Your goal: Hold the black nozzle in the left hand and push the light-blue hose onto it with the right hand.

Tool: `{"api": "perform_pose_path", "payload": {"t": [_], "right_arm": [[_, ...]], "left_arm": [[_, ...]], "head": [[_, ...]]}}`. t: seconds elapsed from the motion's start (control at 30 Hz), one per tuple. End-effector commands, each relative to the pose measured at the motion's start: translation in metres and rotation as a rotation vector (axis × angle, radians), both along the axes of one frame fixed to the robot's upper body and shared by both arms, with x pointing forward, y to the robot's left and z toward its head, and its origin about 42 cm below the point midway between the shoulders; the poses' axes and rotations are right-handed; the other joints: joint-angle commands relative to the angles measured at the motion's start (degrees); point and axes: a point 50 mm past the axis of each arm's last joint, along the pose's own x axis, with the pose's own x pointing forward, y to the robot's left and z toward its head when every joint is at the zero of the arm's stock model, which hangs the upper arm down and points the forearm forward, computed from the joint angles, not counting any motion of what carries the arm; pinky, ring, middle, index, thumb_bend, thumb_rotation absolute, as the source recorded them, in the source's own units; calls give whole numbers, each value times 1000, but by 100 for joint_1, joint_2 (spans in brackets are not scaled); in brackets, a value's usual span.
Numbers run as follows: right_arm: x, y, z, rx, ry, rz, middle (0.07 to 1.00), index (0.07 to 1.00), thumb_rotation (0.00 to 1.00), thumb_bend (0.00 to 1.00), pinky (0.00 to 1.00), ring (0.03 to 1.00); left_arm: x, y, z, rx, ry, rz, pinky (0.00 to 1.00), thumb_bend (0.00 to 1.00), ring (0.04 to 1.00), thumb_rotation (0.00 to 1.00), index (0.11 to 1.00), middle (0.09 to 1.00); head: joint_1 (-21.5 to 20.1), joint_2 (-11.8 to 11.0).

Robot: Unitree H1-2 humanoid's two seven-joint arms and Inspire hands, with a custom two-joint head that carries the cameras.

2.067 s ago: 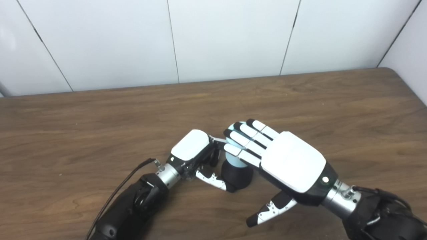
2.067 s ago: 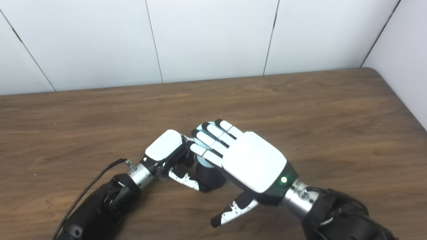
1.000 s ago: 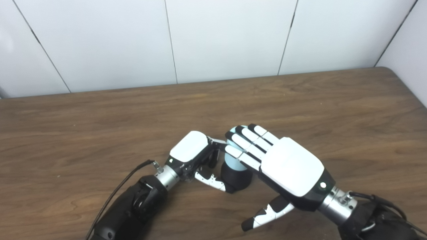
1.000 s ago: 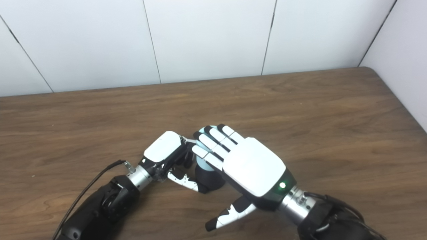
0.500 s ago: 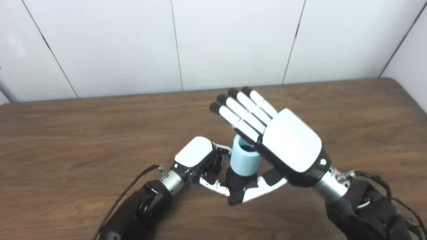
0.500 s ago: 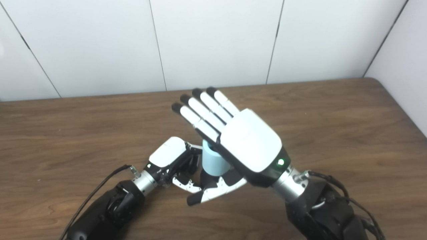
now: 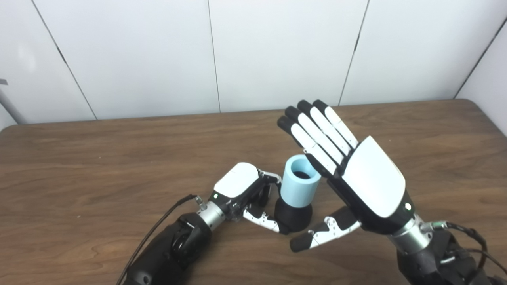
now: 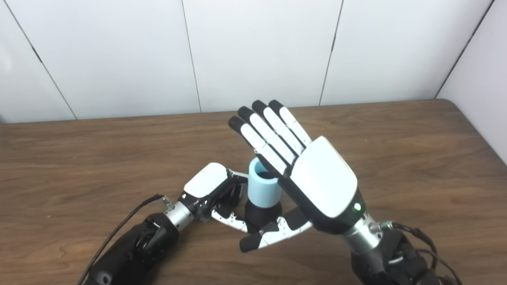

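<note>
The black nozzle [image 7: 293, 215] stands upright on the wooden table [image 7: 99, 158], with the short light-blue hose [image 7: 300, 181] seated over its top, open end up. My left hand [image 7: 241, 190] is shut on the nozzle from the left, thumb curled round its front base. My right hand [image 7: 352, 174] is open, raised to the right of the hose with fingers straight and together, pointing upward, touching nothing; its thumb points left just in front of the nozzle. In the right eye view the right hand [image 8: 305, 170] partly covers the hose [image 8: 262, 189].
White wall panels [image 7: 277, 51] rise behind the table's far edge. The table's right back corner [image 7: 471, 103] is rounded. A black cable [image 7: 158, 225] runs along my left forearm.
My right hand has lifted off the top of the hose, straightened its fingers and drawn back to the right. The hose stays on the nozzle in my left hand. The camera has shifted slightly.
</note>
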Motion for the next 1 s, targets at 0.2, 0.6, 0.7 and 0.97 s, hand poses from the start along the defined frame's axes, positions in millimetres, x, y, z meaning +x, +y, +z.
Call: {"api": "perform_pose_path", "payload": {"t": [0.2,0.6,0.7,0.97], "right_arm": [[-1,-23,1,758,104,-71,882,853,842,237,751,869],[-13,-45,-66,1142,340,-137,875,826,557,149,792,854],[-12,-46,-75,1182,387,-174,880,837,492,154,800,859],[-6,-55,-96,1226,524,-261,852,807,14,242,835,855]], "left_arm": [[-84,38,-128,253,380,85,114,518,166,39,488,245],[-86,52,-129,290,394,85,129,518,185,40,489,266],[-87,54,-129,288,392,83,124,518,178,40,489,255],[-87,56,-130,298,399,86,137,518,189,40,489,267]], "head": [[12,4],[-152,61],[-140,94],[-176,75]]}}
